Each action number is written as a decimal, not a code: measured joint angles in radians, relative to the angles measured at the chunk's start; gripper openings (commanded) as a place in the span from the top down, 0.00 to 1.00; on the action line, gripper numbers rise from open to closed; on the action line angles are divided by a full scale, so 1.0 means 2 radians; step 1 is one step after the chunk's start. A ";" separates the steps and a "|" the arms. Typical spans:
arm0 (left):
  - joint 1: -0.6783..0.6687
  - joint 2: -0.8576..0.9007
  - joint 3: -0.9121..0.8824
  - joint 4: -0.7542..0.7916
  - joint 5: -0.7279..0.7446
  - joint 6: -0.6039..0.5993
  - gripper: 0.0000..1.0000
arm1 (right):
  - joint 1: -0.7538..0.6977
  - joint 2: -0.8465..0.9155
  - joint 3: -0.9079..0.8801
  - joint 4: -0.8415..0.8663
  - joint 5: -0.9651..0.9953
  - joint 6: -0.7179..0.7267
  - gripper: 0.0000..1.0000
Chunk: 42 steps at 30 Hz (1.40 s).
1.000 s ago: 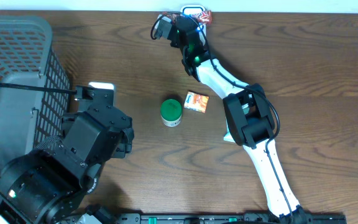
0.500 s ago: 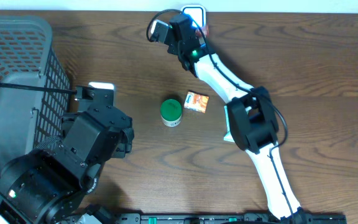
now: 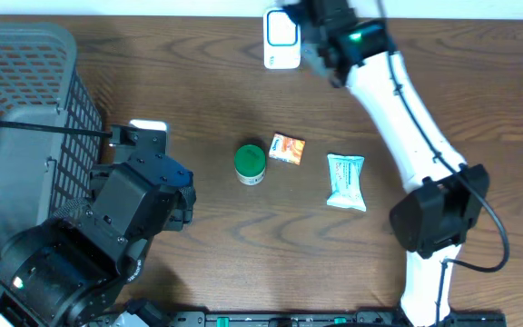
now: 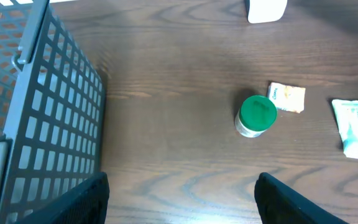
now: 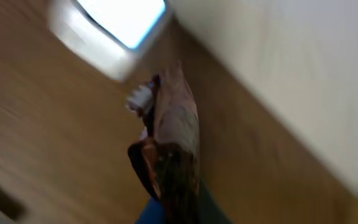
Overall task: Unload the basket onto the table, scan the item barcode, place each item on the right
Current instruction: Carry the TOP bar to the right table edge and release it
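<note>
Brown crinkled foil fills the right wrist view: a packet [image 5: 176,143] pinched in the right gripper [image 3: 311,16], whose jaws are clamped tight on its lower end. The packet hangs in the air, moving right, away from the white scanner [image 3: 281,36], which lies at the far edge of the table [image 3: 479,109]. The scanner's bright window sits up and to the left of the packet in that view; they do not touch. The step in hand looks to be carrying the item away from the reader. No barcode shows on the side in sight, and the next move is likely a release of the packet. The left gripper [image 4: 182,205] hangs with jaws spread wide and nothing between them, near the basket [image 4: 36,112]. A green-lidded jar [image 3: 250,163], an orange box [image 3: 287,148] and a pale pouch [image 3: 346,181] lie mid-table, apart from both arms
</note>
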 measured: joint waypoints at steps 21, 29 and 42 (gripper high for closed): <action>0.000 0.000 0.000 0.000 0.000 0.000 0.25 | -0.318 0.003 -0.121 -0.034 0.122 0.115 0.99; 0.000 0.000 0.000 0.000 0.000 0.000 0.25 | -0.386 0.003 -0.279 0.112 0.128 0.123 0.99; 0.000 0.000 0.000 0.000 0.000 0.000 0.25 | -0.485 0.003 -0.337 0.158 0.167 0.124 0.12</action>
